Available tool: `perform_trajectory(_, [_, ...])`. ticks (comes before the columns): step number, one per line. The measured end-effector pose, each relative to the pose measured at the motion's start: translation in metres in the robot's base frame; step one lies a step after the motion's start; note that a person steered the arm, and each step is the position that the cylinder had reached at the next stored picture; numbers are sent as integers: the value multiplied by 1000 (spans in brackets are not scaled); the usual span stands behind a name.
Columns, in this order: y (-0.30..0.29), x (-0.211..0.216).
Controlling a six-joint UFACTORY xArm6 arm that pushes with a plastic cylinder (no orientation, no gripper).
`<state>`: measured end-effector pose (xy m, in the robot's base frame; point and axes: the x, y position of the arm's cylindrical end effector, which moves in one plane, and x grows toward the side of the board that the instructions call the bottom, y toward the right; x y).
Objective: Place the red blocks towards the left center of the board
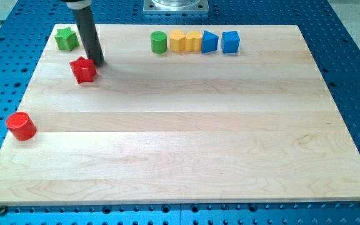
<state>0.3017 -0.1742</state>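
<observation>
My tip [98, 62] seems pressed against the red star block [84, 69] (no pincer is fitted); it should be pushed steadily toward the red cylinder [21, 126].

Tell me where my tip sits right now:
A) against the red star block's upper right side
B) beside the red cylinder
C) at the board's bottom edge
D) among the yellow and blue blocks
A: my tip rests at the upper right of the red star block, far from the red cylinder.
</observation>
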Motion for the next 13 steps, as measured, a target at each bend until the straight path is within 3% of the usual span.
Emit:
perform_trajectory(1, [-20,24])
perform_trajectory(2, [-7,108])
perform_trajectory(5, [33,198])
perform_trajectory(6, [-14,259])
perform_trajectory(7, [-52,280])
perform_trajectory(8, [-85,260])
perform_trajectory(10, [-95,216])
perform_trajectory(12, [-109,220])
perform_trajectory(13, [-72,189])
